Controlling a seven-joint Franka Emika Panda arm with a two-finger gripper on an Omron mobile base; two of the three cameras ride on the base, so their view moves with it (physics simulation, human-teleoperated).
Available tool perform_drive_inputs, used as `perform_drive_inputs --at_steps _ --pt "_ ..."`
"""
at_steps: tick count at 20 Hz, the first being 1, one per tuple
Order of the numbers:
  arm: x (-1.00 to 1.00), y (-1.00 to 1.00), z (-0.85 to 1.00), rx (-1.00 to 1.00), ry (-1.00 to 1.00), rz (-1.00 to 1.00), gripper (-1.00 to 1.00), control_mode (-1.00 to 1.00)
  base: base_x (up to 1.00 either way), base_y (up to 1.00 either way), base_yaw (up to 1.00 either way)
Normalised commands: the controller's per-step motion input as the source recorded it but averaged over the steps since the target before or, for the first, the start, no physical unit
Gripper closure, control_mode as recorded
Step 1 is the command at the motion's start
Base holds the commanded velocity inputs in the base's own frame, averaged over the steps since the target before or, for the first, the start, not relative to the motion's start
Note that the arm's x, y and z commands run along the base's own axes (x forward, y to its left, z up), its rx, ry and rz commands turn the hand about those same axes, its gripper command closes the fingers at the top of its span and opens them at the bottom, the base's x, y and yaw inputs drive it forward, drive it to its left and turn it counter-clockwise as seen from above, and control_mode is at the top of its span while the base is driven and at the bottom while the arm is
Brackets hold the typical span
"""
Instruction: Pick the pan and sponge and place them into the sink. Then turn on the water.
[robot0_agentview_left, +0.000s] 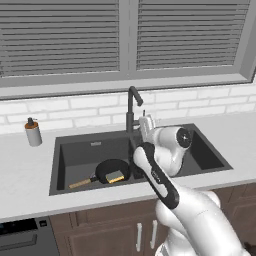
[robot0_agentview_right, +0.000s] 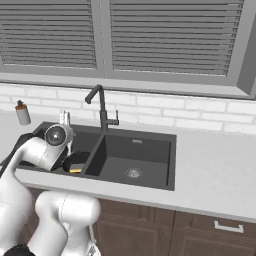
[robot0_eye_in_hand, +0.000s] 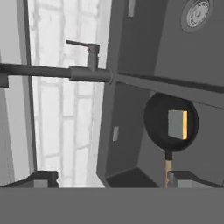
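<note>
Under a shuttered window, a dark double-basin sink (robot0_agentview_left: 75, 150) is set into a pale counter (robot0_agentview_left: 25, 170). A tall black faucet (robot0_agentview_left: 132, 107) is mounted behind the basin divider. In the left basin a black pan (robot0_agentview_left: 111, 170) is laid flat, and a sponge (robot0_agentview_left: 115, 176) is seen resting inside it. The gripper (robot0_eye_in_hand: 111, 178) is held above, fingers spread wide, nothing grasped.
</note>
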Motion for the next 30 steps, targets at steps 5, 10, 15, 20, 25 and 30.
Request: perform_drive_inputs --at_steps 5,10,15,20,25,30 --pt "-0.32 -0.74 0.94 0.24 0.26 -0.1 -1.0 -1.0 0.0 0.0 0.0" --pt "-0.44 -0.95 0.49 0.36 0.09 -0.16 -1.0 -1.0 0.0 0.0 0.0" --pt "-0.34 -0.91 0.14 0.36 0.02 -0.15 -1.0 -1.0 0.0 0.0 0.0" --pt "0.0 -0.44 0.01 0.29 0.12 -0.06 -1.0 -1.0 0.0 0.0 0.0" --pt "0.17 -0.35 0.0 0.38 0.04 -0.01 -1.0 -1.0 0.0 0.0 0.0" --pt "0.4 -0.13 -0.11 0.35 0.0 0.0 -1.0 -1.0 0.0 0.0 0.0"
